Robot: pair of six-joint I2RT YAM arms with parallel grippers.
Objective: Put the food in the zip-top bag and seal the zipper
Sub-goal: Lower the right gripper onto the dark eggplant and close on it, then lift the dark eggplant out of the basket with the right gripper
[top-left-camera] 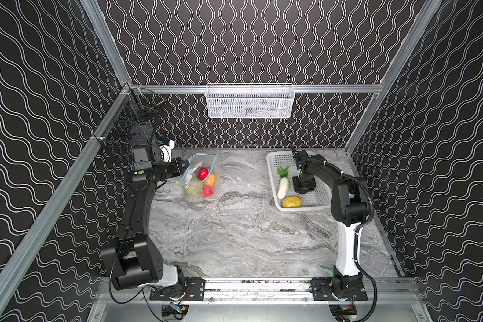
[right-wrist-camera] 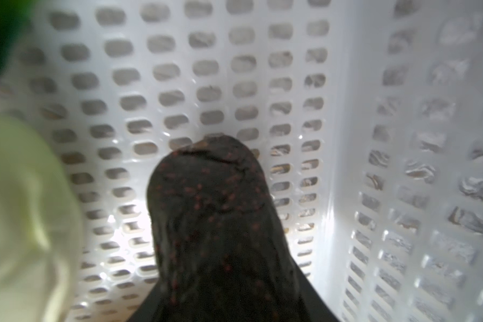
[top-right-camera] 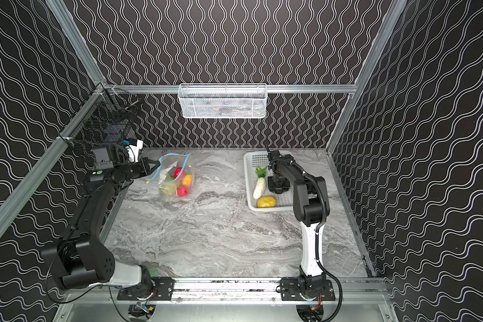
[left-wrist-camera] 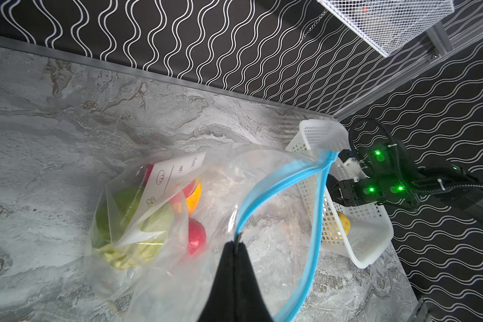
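Note:
The zip-top bag [top-left-camera: 191, 174] lies at the back left with its mouth held up and wide. My left gripper [left-wrist-camera: 238, 242] is shut on the blue zipper [left-wrist-camera: 315, 223] rim. Its yellow slider [top-left-camera: 176, 182] hangs at the near end. Inside lie a green cabbage [left-wrist-camera: 123, 223], two red fruits [top-left-camera: 203, 172] and an orange one [top-left-camera: 210, 179]. In the white basket [top-left-camera: 272, 178] my right gripper [top-left-camera: 304, 189] points down, its fingers [right-wrist-camera: 313, 301] closing around the dark avocado-like food [right-wrist-camera: 207, 209]. The radish [top-left-camera: 283, 186] and yellow potato [top-left-camera: 291, 201] lie beside it.
A white wire basket [top-left-camera: 250, 101] hangs on the back rail. A black mesh basket [top-left-camera: 129, 133] is fixed to the left rail above my left arm. Grey marble tabletop [top-left-camera: 234, 228] spreads between bag and white basket. Patterned walls close three sides.

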